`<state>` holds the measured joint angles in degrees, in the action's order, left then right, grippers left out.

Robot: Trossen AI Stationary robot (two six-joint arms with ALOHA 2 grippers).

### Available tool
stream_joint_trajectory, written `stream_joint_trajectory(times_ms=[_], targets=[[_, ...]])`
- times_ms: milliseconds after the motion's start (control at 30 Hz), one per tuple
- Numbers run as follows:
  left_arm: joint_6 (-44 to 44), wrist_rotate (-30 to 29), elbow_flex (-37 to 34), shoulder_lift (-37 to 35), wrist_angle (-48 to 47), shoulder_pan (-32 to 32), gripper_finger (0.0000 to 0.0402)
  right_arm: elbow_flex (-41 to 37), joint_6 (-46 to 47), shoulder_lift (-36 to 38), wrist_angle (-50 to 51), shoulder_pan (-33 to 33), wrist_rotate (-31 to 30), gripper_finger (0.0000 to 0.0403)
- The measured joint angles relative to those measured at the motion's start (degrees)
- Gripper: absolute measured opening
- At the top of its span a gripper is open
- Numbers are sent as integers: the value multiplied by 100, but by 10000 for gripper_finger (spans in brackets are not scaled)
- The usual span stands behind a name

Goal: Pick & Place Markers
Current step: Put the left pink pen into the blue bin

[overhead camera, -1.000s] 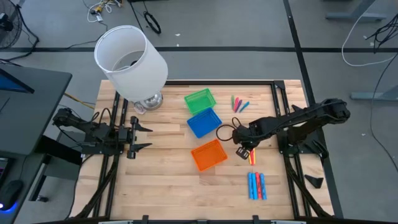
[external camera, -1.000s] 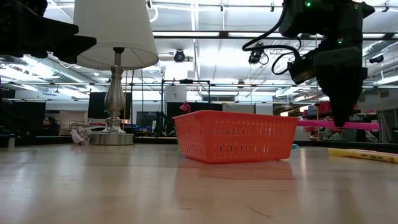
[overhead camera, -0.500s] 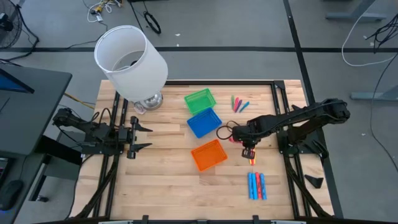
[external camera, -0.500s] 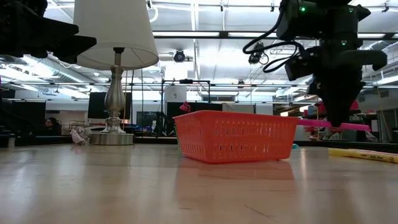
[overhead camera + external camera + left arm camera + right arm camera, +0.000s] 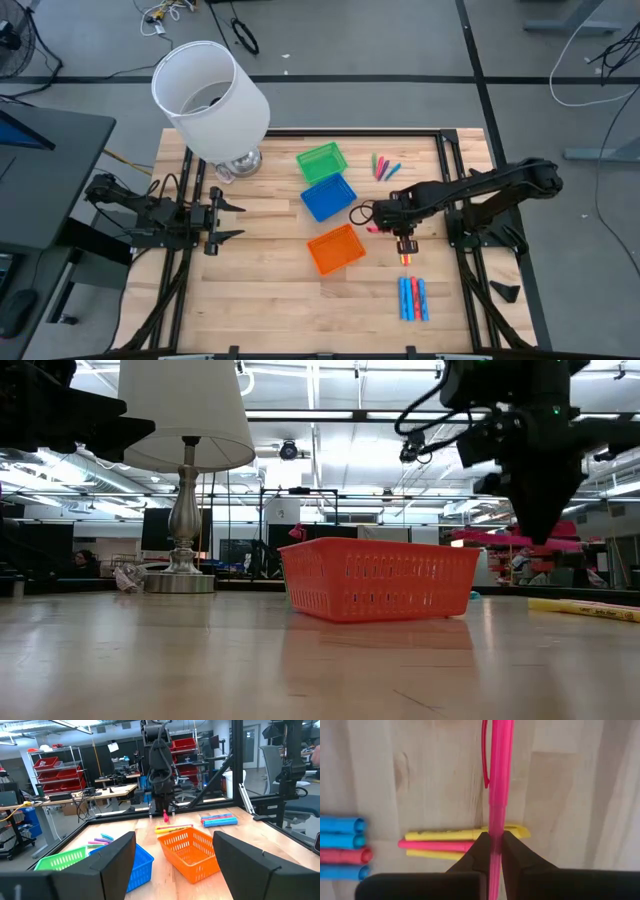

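Holding a pink marker (image 5: 496, 795) clamped between the fingers of the right gripper (image 5: 398, 227), lifted clear of the table (image 5: 260, 290), just right of the orange tray (image 5: 336, 248). Marker level in the low view, pinched near its middle, so both ends overhang the fingers. Directly beneath: two yellow markers (image 5: 460, 835) and another pink one (image 5: 432, 844) lying on the wood. Nearer the front edge, a blue-and-red marker group (image 5: 413, 298); far right, a small mixed cluster (image 5: 384, 166). Green tray (image 5: 321, 160) and blue tray (image 5: 327, 196) farther back, left of that cluster.

Left gripper (image 5: 222, 219) parked over the left side of the table, fingers spread wide, empty.

Step in hand, judged: carry to a tray, probably the orange one alongside. To do well: keep height above the tray wall, translate left until both overhanging ends sit fully inside the rim, align marker with the tray's long side, lower before letting go. Risk: the marker may pivot or catch the rim.
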<state>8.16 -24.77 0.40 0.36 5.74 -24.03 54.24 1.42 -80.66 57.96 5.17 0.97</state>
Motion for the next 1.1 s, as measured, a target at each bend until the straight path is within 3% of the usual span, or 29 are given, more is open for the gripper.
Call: stream_joint_trajectory(times_ms=[500,1100], targets=[[-1,0,1,-1,0,1,273,1182,-1060,-276,677,0,-4,22],[-1,0,2,-2,0,0,273,2723,-1730,-1923,764,7,-5,23]])
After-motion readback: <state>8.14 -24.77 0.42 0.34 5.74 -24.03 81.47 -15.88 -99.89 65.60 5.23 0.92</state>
